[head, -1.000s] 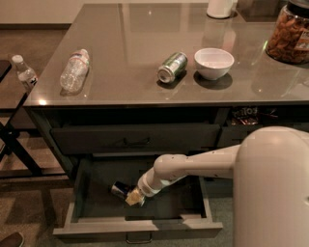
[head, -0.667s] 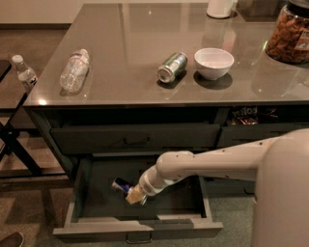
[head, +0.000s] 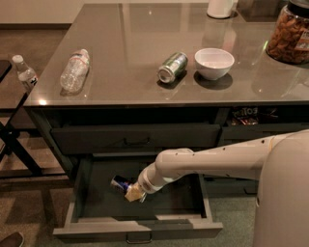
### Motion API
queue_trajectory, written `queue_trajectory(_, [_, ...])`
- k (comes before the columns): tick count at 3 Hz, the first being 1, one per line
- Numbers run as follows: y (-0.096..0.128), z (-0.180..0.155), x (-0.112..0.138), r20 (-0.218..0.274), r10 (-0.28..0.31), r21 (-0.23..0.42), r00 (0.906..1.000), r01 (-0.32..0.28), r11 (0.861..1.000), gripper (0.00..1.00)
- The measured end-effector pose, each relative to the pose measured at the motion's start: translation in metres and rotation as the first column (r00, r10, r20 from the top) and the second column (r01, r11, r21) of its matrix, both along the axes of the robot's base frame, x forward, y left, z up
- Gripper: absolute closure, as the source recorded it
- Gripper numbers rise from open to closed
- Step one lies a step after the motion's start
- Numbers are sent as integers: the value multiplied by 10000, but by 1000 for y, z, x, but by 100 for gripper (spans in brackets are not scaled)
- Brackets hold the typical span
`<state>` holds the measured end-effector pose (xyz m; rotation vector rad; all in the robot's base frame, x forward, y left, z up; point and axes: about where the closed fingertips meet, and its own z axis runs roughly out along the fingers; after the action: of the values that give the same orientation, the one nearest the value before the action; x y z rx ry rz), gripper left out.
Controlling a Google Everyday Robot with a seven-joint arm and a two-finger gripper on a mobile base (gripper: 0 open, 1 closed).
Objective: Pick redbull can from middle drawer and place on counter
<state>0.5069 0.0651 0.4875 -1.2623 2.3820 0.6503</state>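
Redbull can (head: 119, 183) is held tilted in the gripper, lifted off the floor of the middle drawer (head: 140, 229), a bit left of the middle. It is blue and silver. The drawer is pulled out wide toward the near side, and its floor is dark.

The white arm (head: 207, 161) comes in from the right and reaches down into the drawer. The gripper (head: 135, 193) is at the end of it, right at the can's right end and touching it. The claw is pinching the can.

The top drawer (head: 135, 138) above is closed, with a little dark handle in the middle.

The counter (head: 125, 34) is shiny and grey-brown. A green can (head: 172, 67) lies on its side near the middle of it. A white bowl (head: 214, 63) sits just to the right of the green can. A clear plastic water bottle (head: 75, 70) lies on its side on the left part of the counter. A big jar of brown snacks (head: 289, 36) stands at the far right. A white thing (head: 221, 7) stands at the far edge.

A small water bottle (head: 24, 73) with a white cap stands off to the left, away from the counter.
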Motion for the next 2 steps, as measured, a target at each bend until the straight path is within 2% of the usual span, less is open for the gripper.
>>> queue_trajectory(1, [3,22,2,119,-40,-9,9999,40,10000,100])
queue_trajectory(2, [-1,61,-4,232,-270,-186,9994,275,9994,100])
